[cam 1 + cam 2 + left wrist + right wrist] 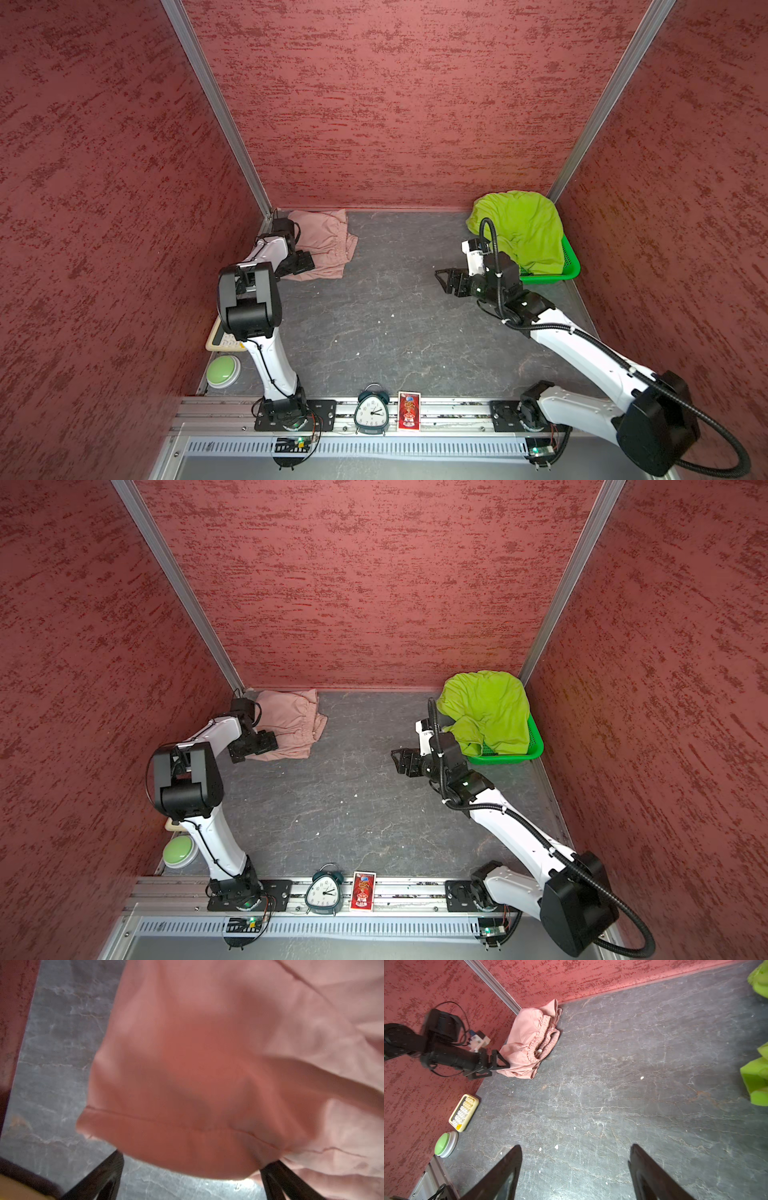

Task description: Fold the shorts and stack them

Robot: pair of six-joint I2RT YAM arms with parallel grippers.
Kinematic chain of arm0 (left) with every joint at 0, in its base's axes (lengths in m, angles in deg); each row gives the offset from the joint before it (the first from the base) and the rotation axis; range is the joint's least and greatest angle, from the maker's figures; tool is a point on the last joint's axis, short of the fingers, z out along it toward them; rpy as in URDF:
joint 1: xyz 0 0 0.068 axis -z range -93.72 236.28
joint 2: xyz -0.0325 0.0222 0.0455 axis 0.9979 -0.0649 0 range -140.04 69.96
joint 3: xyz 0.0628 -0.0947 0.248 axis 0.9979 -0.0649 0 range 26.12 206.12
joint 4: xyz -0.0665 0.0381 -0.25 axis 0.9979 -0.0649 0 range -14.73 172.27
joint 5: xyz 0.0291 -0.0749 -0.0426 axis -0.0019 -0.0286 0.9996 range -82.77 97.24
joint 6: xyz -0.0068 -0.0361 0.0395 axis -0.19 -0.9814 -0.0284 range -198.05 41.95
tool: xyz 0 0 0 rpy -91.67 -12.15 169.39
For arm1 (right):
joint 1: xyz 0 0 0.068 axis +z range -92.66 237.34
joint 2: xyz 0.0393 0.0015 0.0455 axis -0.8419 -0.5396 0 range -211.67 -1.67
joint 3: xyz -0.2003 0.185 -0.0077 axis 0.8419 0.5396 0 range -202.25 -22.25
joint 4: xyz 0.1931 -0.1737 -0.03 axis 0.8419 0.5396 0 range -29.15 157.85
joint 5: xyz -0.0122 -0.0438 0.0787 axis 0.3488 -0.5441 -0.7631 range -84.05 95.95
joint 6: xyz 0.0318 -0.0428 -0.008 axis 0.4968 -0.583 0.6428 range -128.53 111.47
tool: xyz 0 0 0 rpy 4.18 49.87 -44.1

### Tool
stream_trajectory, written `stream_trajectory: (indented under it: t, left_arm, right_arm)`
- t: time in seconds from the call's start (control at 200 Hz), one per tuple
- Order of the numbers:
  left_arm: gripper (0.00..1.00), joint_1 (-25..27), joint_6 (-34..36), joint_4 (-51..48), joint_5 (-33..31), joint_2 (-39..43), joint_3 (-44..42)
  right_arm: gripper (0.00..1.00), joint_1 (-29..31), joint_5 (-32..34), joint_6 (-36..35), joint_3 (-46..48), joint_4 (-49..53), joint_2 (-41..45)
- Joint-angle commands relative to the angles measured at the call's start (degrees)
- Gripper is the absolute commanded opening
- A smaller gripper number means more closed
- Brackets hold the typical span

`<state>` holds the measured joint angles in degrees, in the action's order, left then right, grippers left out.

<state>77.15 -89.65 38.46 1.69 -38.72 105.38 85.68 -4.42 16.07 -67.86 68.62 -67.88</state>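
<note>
Left gripper [302, 262], jaws apart, beside pink shorts [328, 245]

Green shorts [521, 232] hide most of the basket [552, 277] (near rim shows); pink shorts [207, 1064] blur in the left wrist view.

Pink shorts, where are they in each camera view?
In a top view: pink shorts in the far left corner.
In a top view: pink shorts, same corner.
Left wrist: pink shorts fill most of it.
Right wrist: pink shorts beyond the left gripper.
Shared landmark: left gripper at their edge.
</note>
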Motion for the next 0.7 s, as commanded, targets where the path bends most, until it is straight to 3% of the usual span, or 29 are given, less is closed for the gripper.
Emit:
stream_trajectory:
  t: [0.0, 0.115, 0.225, 0.331, 0.451, 0.696]
  left_arm:
    - [0.99, 1.4, -1.7, -2.4, 3.6, 9.2, -0.5]
    - [0.99, 4.2, -0.2, -4.9, 9.2, 11.0, 3.9]
    - [0.99, 10.7, 3.9, -4.8, 6.8, 6.3, 10.7]
    - [1.0, 14.0, 6.9, -5.9, 6.5, -2.2, 17.9]
    - [0.99, 17.4, 12.7, -4.5, -0.9, -9.7, 21.7]
    - [0.99, 16.3, 14.0, -6.0, -4.1, -17.8, 25.4]
  right_arm:
    - [0.83, -0.1, -0.8, -0.1, -2.3, -0.3, -0.5]
    - [0.83, -0.1, -3.2, 1.0, -2.6, -2.9, -1.4]
    - [0.84, -0.1, -4.0, 1.2, -3.5, -4.3, -2.8]
    - [0.84, -0.1, -0.5, 1.3, -5.1, -1.8, -3.2]
    - [0.86, -0.3, 3.0, 0.5, -6.6, 1.2, -2.5]
    - [0.87, -1.0, 4.1, -0.7, -7.2, 3.1, -1.5]
